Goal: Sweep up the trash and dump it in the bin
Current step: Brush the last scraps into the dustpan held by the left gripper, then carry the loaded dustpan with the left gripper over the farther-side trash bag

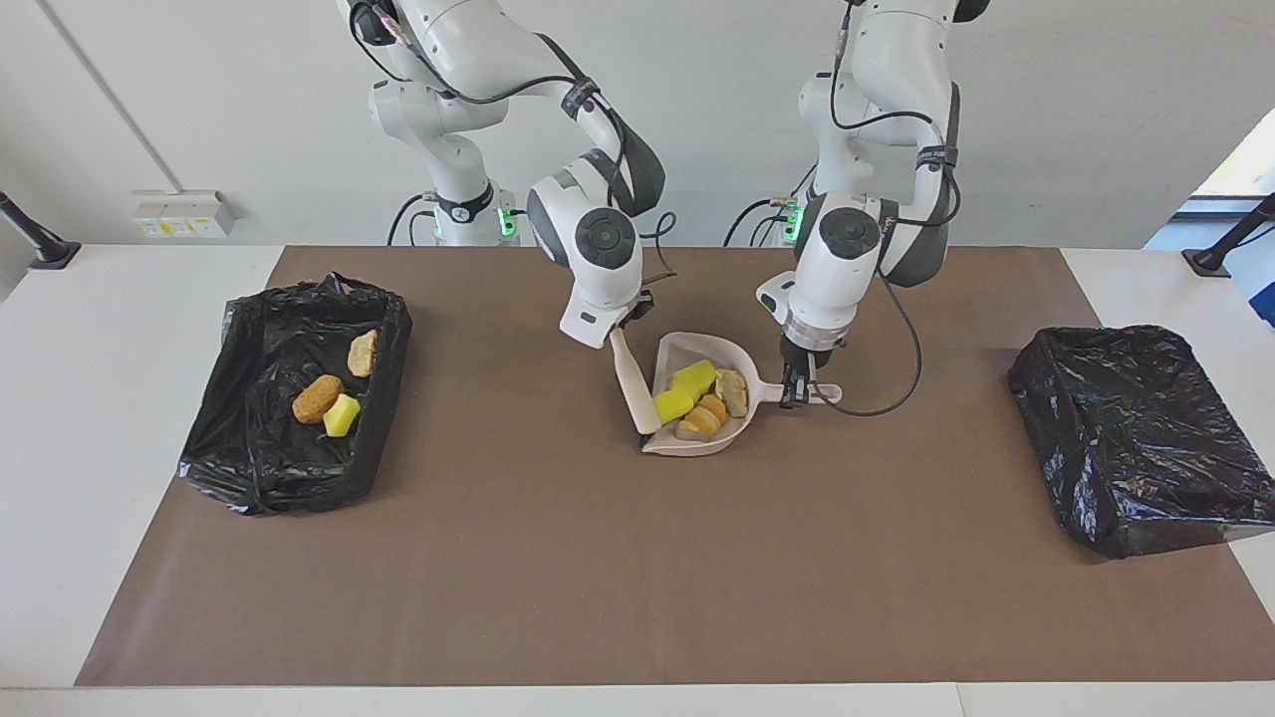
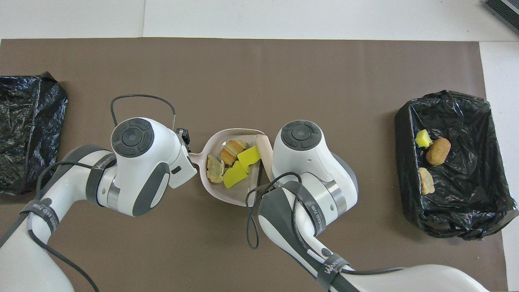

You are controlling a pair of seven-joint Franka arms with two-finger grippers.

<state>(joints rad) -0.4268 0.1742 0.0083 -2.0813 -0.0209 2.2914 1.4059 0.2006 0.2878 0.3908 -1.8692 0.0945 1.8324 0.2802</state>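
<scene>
Both end effectors were closed on tools. The left end effector [image 1: 797, 390] pinched the handle of the dustpan [image 1: 732, 434], which sat on the brown mat [image 1: 598, 578] of the worktop [image 1: 100, 398] midway between my two bases. The right end effector [image 1: 626, 324] gripped the brush [image 1: 635, 383], its head at the pan's open lip. Four pieces of trash [image 1: 697, 398] lay bunched inside the pan; three more sat in the bin [image 1: 259, 468] toward the right arm's end. The pan's long axis ran along the worktop, handle toward the left arm's end, mouth facing that bin. I judged the dump would carry the pan lengthwise toward it. A covered second bin [image 1: 1136, 438] sat at the left arm's end.
</scene>
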